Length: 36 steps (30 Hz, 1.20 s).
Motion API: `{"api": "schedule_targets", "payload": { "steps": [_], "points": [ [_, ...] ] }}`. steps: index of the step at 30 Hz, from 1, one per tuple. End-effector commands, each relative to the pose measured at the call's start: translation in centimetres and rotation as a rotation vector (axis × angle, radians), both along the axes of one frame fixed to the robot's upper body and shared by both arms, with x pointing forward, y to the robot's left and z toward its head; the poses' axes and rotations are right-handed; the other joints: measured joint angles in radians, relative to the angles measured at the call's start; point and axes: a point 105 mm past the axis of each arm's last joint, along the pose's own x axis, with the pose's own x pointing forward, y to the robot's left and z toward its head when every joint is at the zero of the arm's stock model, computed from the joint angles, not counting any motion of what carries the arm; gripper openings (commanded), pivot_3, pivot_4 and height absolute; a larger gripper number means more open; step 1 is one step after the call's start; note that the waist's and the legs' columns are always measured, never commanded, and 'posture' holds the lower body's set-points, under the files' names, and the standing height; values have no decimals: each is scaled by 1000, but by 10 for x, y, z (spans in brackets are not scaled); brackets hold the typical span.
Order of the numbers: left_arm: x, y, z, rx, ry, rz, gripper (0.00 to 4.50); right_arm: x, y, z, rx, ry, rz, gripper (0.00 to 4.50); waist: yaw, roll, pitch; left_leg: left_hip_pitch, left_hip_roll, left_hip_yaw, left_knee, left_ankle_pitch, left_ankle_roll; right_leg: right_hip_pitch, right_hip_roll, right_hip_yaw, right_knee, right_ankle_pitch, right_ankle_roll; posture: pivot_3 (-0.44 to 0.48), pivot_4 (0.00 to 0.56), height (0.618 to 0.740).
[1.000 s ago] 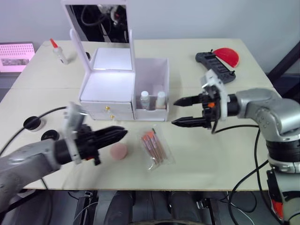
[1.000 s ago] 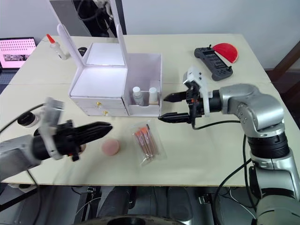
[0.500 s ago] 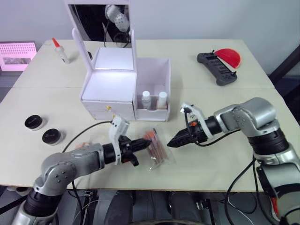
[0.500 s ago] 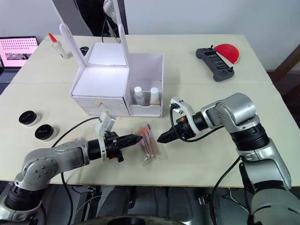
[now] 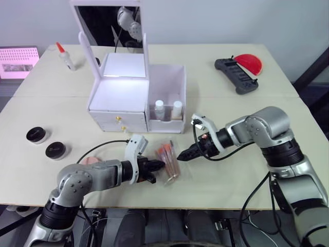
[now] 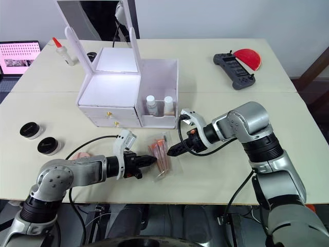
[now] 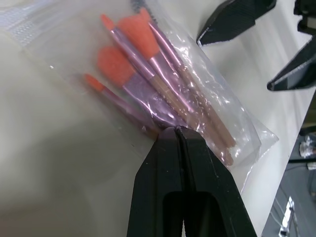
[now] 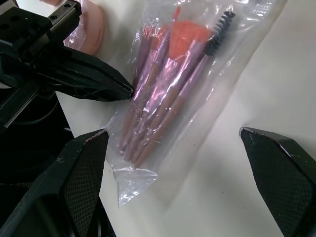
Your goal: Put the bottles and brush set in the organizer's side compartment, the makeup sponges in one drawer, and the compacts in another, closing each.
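Observation:
The brush set (image 5: 168,159), pink brushes in a clear bag, lies flat on the table in front of the white organizer (image 5: 123,95). My left gripper (image 5: 158,165) is shut, and its tip (image 7: 173,129) touches the bag's near edge. My right gripper (image 8: 173,132) is open and low over the table, its fingers spread wide on the bag's other side. Two white bottles (image 5: 160,109) stand in the organizer's side compartment (image 5: 175,82). Both drawers (image 5: 119,119) are closed. A pink makeup sponge (image 8: 91,19) lies partly hidden behind my left arm. Two black compacts (image 5: 37,135) lie at the left.
A mirror (image 5: 108,23) stands up behind the organizer. At the back right lie a black controller (image 5: 236,74) and a red half-disc (image 5: 250,63). A small glue bottle (image 5: 65,55) stands at the back left. A black cable (image 5: 97,150) runs along my left arm.
Both arms came down to the table and closed in on the brush bag from either side. My left gripper's tip now touches the bag. The bag has hardly moved.

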Motion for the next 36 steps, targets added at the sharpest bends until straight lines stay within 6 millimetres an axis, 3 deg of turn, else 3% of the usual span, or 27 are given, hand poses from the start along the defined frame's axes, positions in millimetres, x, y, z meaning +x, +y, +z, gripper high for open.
{"api": "schedule_targets", "payload": {
  "steps": [1,12,19,28,36],
  "points": [
    [-2,13,-15,82,40,45,63,-12,11,-10,19,50,47,4500,0,-1,-3,0,0,0,0,0,0,0,0,0,0,0,0,0,150,740],
    [-8,12,-14,89,34,42,63,-25,40,-30,86,206,75,4500,-3,-5,-12,3,1,0,-2,0,0,2,0,0,-1,0,-1,0,150,740],
    [-10,12,-14,86,34,61,63,-26,47,-38,115,271,44,4500,-3,-5,-14,3,1,0,-2,0,0,2,0,0,-2,0,-1,0,150,740],
    [-9,14,-15,85,34,74,0,-21,47,-46,111,303,-19,211,-1,-5,-14,2,1,0,-3,0,0,2,0,0,-3,0,-1,0,150,740],
    [-8,19,-7,55,13,97,0,-21,44,-37,162,283,-20,208,0,-5,-14,1,1,0,-3,0,0,2,0,0,-5,0,-1,0,150,740]
  ]
}}
